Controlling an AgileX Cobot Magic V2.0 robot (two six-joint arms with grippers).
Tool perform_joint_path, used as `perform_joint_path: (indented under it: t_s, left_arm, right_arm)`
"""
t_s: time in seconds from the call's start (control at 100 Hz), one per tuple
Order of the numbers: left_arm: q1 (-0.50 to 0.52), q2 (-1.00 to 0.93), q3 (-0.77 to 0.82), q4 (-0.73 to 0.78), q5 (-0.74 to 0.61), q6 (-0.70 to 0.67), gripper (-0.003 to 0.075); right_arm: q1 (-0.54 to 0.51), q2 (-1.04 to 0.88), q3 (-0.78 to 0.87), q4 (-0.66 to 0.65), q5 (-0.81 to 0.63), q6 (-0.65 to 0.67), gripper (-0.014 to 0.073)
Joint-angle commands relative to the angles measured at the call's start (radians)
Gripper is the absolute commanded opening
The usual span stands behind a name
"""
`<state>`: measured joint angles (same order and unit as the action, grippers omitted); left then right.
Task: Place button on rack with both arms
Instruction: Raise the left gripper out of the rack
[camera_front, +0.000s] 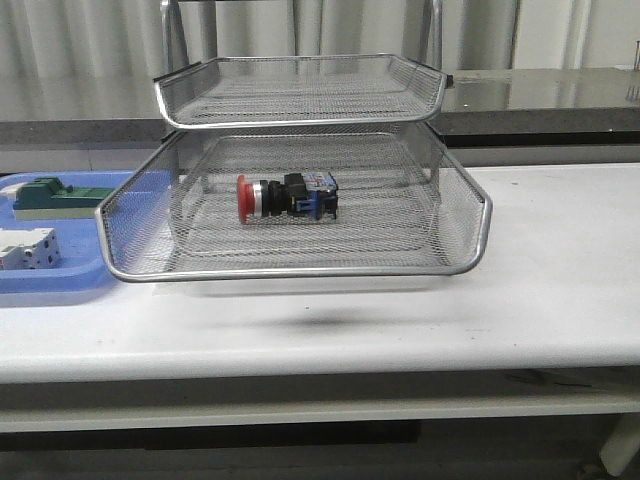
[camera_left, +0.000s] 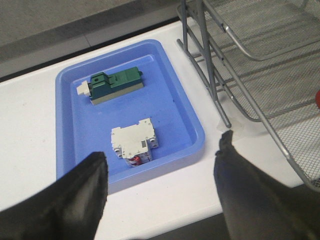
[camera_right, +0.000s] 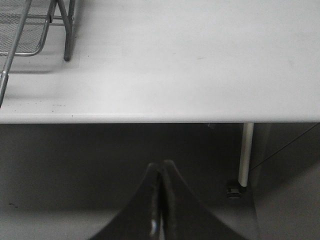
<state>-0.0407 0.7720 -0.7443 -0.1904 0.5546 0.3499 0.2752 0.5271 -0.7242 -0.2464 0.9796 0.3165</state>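
Observation:
The button (camera_front: 287, 196), with red cap, black body and blue rear block, lies on its side in the lower tier of the silver wire-mesh rack (camera_front: 300, 262). A red edge of the button shows through the mesh in the left wrist view (camera_left: 317, 98). No arm shows in the front view. My left gripper (camera_left: 161, 165) is open and empty, above the table's front edge beside the blue tray, left of the rack (camera_left: 260, 55). My right gripper (camera_right: 161, 165) is shut and empty, above and in front of the table edge, right of the rack's corner (camera_right: 30, 30).
A flat blue tray (camera_front: 70, 285) left of the rack holds a green block (camera_front: 50, 195) and a white breaker (camera_front: 28, 248); the tray (camera_left: 192, 120), block (camera_left: 112, 85) and breaker (camera_left: 134, 144) also show in the left wrist view. A table leg (camera_right: 245, 155) stands near my right gripper.

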Motion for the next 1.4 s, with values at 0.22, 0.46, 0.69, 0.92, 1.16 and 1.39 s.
perform_joint_path:
  t_s: [0.22, 0.46, 0.69, 0.92, 1.16, 1.39]
  left_arm:
    - [0.004, -0.329, 0.261, -0.091, -0.242, -0.010, 0.0439]
    - [0.004, -0.536, 0.401, -0.151, -0.397, -0.010, 0.0439]
    - [0.004, -0.574, 0.442, -0.178, -0.436, -0.010, 0.0438]
    - [0.004, -0.574, 0.442, -0.214, -0.438, -0.010, 0.0438]
    - [0.004, -0.574, 0.442, -0.214, -0.438, -0.010, 0.0223]
    - [0.004, -0.574, 0.442, -0.214, -0.438, -0.010, -0.0020]
  right_arm:
    - [-0.002, 0.002, -0.026, -0.031, -0.049, -0.004, -0.0067]
    - [-0.002, 0.002, -0.026, -0.031, -0.049, -0.004, -0.0067]
    - [-0.002, 0.002, -0.026, -0.031, -0.049, -0.004, -0.0067]
    - [-0.002, 0.002, -0.026, -0.031, -0.049, -0.004, -0.0067]
    - [-0.002, 0.002, -0.026, -0.031, -0.049, -0.004, -0.0067]
    - [-0.002, 0.002, -0.026, -0.031, -0.049, -0.004, -0.0067]
